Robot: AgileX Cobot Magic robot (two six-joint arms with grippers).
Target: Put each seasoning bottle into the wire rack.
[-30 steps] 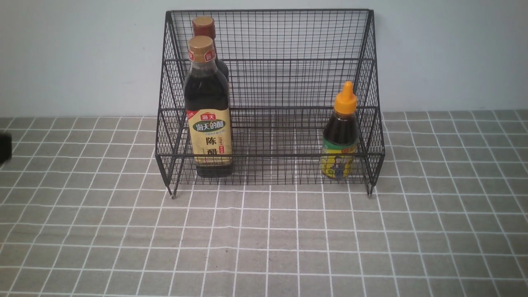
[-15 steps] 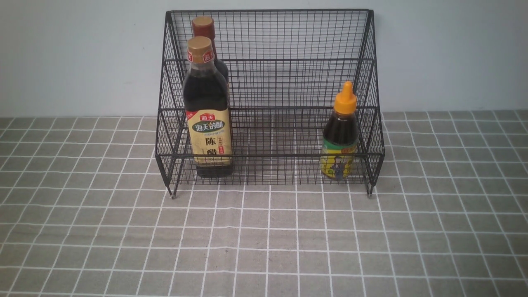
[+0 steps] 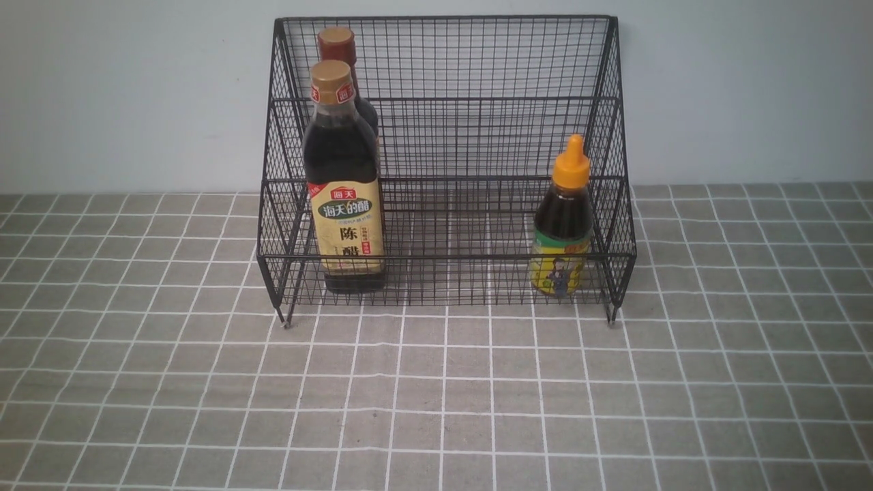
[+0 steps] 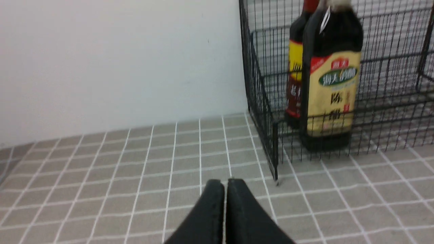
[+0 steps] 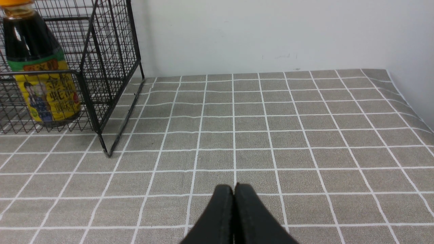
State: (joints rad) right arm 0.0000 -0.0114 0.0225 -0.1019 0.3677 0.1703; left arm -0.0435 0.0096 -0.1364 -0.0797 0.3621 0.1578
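Left gripper (image 4: 225,184) clenched empty, low over the worktop (image 4: 135,176) beside the wire rack (image 4: 261,101), right gripper (image 5: 234,189) likewise (both off the bottles)

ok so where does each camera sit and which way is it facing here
Front view: sits between the arms, faces the black wire-mesh rack against the wall; no arm shows.
Left wrist view: on the left arm, low, faces the rack's left end; shut left gripper shows.
Right wrist view: on the right arm, faces the rack's right end; shut right gripper shows.
Shared: front and left wrist both show the gold-capped beige-label bottle.
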